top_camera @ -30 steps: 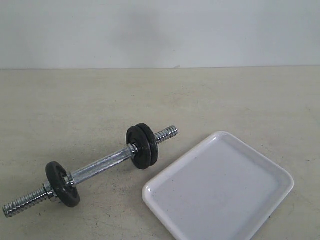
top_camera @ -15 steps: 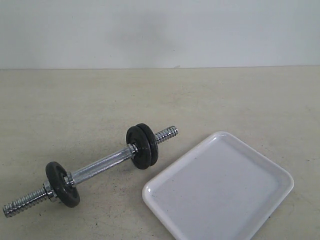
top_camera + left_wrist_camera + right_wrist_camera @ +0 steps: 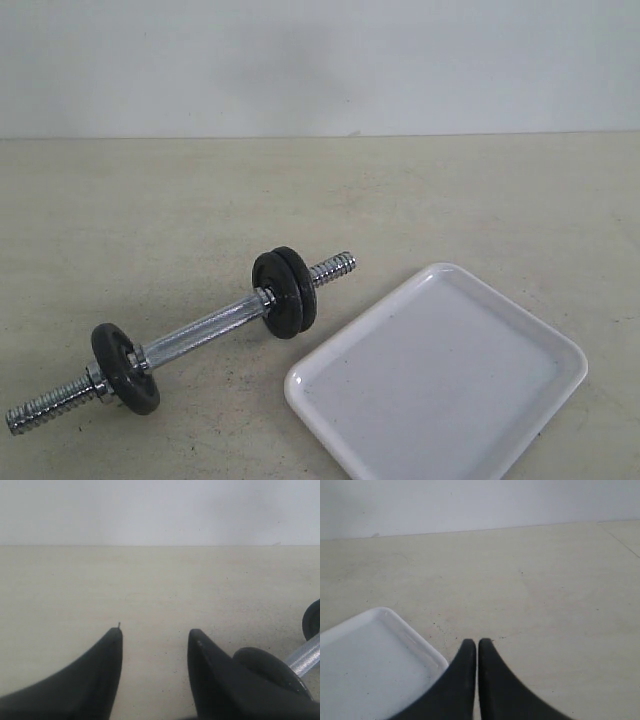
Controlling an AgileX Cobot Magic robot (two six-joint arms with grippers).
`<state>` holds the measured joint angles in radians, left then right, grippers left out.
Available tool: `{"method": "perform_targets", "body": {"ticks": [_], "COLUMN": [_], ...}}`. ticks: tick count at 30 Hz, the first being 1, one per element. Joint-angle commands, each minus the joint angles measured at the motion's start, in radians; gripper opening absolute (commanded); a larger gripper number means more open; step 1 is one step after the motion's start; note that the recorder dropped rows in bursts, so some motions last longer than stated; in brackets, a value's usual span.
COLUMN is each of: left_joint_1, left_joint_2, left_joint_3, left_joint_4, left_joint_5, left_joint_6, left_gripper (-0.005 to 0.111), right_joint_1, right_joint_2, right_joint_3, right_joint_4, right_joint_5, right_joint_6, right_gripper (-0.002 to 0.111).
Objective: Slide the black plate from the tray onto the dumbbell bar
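Left hand (image 3: 156,631) fingers apart, holding nothing; dumbbell bar (image 3: 306,658) just beside it. Right hand (image 3: 477,641) fingers together (tray (image 3: 415,639) close alongside).

Bar (image 3: 200,328) sits L of tray (image 3: 440,370); plates (image 3: 285,292) on bar.

A shiny bar (image 3: 205,328) lies slanted on the tan table (image 3: 450,190). Near its far end, two black plates (image 3: 280,298) sit on it side by side. A third plate (image 3: 125,368) sits near its other end. A white tray (image 3: 437,375) lies just beside the bar, on the right.
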<state>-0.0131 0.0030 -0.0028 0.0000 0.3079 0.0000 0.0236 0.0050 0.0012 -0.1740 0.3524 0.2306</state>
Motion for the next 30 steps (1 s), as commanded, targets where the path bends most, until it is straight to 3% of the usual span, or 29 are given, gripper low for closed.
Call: {"method": "perform_targets", "body": {"ticks": [1, 6, 11, 30], "left_joint_1": [0.003, 0.003, 0.003, 0.003], "left_joint_2": [-0.003, -0.003, -0.003, -0.003], "left_joint_3": [0.003, 0.003, 0.003, 0.003], "left_joint_4": [-0.011, -0.011, -0.011, -0.011], "left_joint_5": [-0.016, -0.016, -0.016, -0.016], "left_joint_6": [0.000, 0.000, 0.000, 0.000], "left_gripper": [0.040, 0.040, 0.040, 0.040], "right_joint_1": [-0.004, -0.004, -0.004, -0.004], "right_joint_2": [-0.005, -0.005, -0.005, -0.005], "right_joint_3": [-0.001, -0.001, -0.001, -0.001], "right_joint_4": [0.036, 0.045, 0.151, 0.165], "right_joint_5": [-0.004, -0.004, -0.004, -0.006], "right_joint_6": [-0.070, -0.107, -0.263, -0.260], "right_gripper": [0.000, 0.000, 0.000, 0.000]}}
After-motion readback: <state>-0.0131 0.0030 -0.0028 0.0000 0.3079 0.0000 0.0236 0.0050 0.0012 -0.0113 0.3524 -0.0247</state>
